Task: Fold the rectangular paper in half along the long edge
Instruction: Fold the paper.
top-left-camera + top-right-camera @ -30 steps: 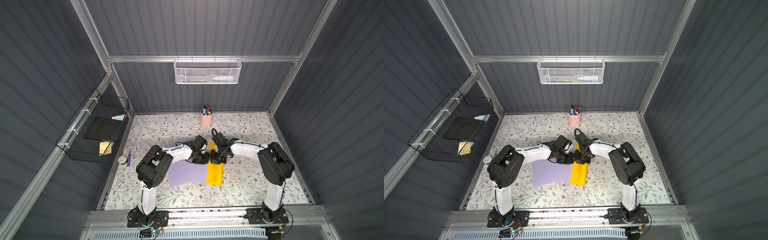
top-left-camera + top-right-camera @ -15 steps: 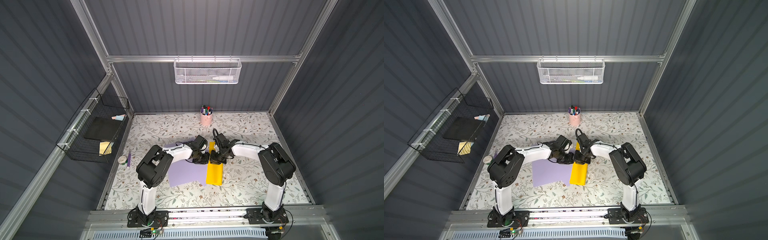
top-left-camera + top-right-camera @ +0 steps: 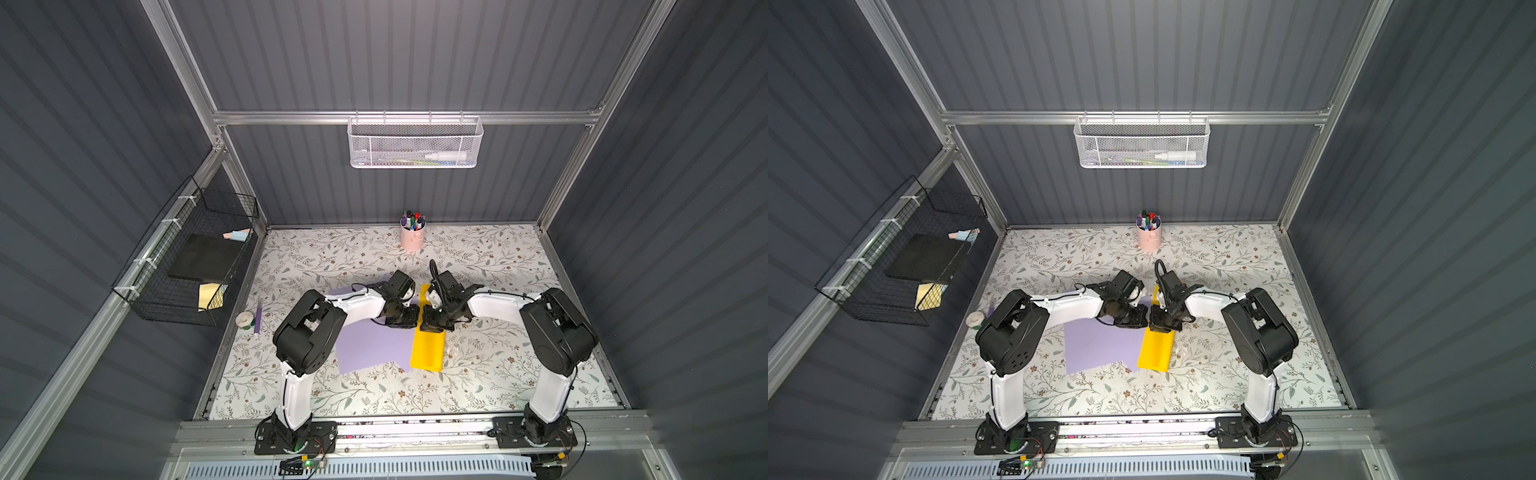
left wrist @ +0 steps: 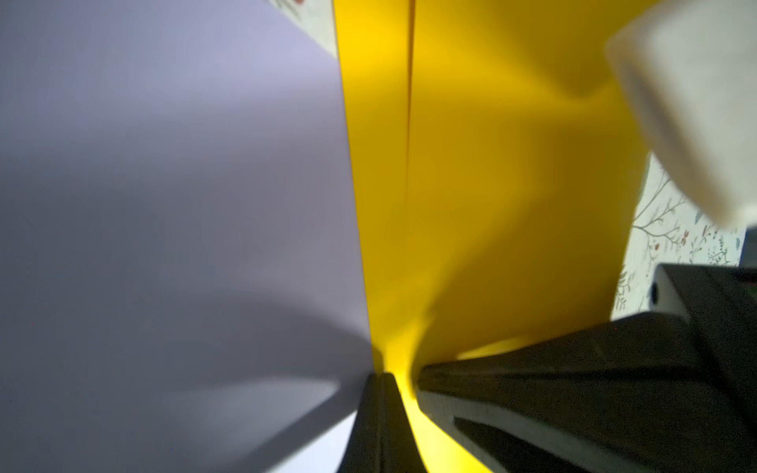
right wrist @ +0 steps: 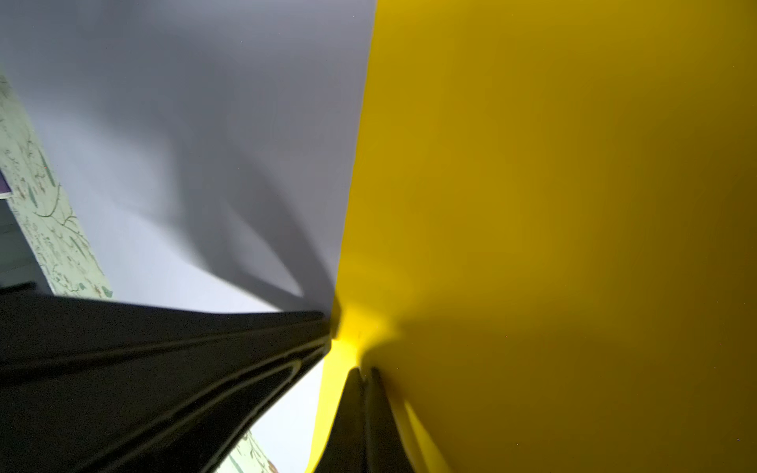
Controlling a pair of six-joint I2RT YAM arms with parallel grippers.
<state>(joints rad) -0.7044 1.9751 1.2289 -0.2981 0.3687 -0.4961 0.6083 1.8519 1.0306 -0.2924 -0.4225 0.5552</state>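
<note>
The yellow rectangular paper [image 3: 428,349] [image 3: 1156,347] lies folded into a narrow strip on the floral table, and its left edge overlaps a lavender sheet [image 3: 374,345] [image 3: 1100,343]. A thin line runs lengthwise along the yellow paper [image 4: 491,164] in the left wrist view. My left gripper [image 3: 411,319] [image 4: 383,374] is shut, with its tips down at the paper's left edge near the middle. My right gripper [image 3: 430,323] [image 5: 364,370] is shut too, tip to tip with the left one, resting on the yellow paper [image 5: 553,184]. Neither holds anything between its fingers.
A pink cup of pens [image 3: 412,239] stands at the back centre. A tape roll [image 3: 245,319] and a purple stick [image 3: 257,318] lie at the table's left edge. A black wire basket [image 3: 187,266] hangs on the left wall, a white mesh basket [image 3: 415,143] on the back rail.
The right wrist has shifted very slightly. Both papers and the left arm stay where they were, and both grippers remain shut.
</note>
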